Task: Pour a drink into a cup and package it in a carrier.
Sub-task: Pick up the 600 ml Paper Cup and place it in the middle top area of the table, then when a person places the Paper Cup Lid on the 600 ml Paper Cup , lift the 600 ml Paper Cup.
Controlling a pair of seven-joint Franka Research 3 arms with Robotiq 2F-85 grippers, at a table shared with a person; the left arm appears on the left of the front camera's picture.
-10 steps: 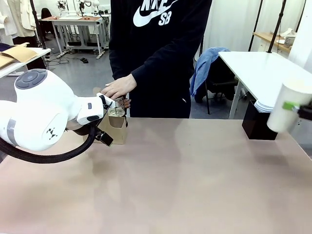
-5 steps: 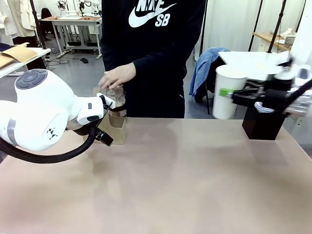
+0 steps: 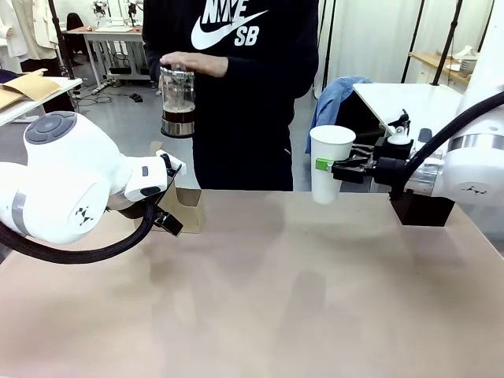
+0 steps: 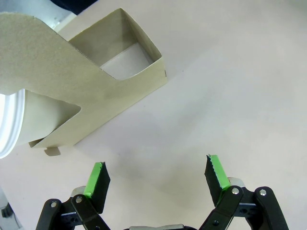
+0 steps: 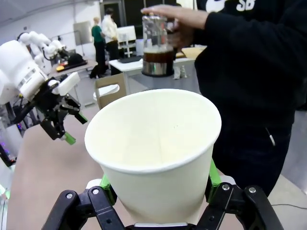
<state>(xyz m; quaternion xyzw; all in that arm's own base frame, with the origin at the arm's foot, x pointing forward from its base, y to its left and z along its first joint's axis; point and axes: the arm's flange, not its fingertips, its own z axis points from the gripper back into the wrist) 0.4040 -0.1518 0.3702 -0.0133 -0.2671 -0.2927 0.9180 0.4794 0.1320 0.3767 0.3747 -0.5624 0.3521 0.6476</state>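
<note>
A person at the far side holds up a glass carafe [image 3: 177, 94] with the dark brown drink [image 5: 156, 56] in its lower part. My right gripper [image 3: 326, 166] is shut on an empty white paper cup [image 3: 330, 162], upright above the table's far right; its rim fills the right wrist view [image 5: 153, 143]. The tan cardboard carrier [image 3: 185, 206] stands at the far left edge. My left gripper [image 4: 157, 175] hangs open just in front of it, holding nothing. One carrier pocket [image 4: 127, 55] is empty. A white cup rim [image 4: 10, 124] shows in the other.
A black square box [image 3: 421, 209] stands at the table's far right, behind my right arm. My bulky left arm [image 3: 63, 185] covers the table's left side. A white table [image 3: 425, 106] and a chair with a blue cloth [image 3: 335, 106] stand beyond.
My right gripper has swung the white cup leftward from the far right toward the middle. The person has lifted the carafe up from beside the carrier. My left arm has stayed put.
</note>
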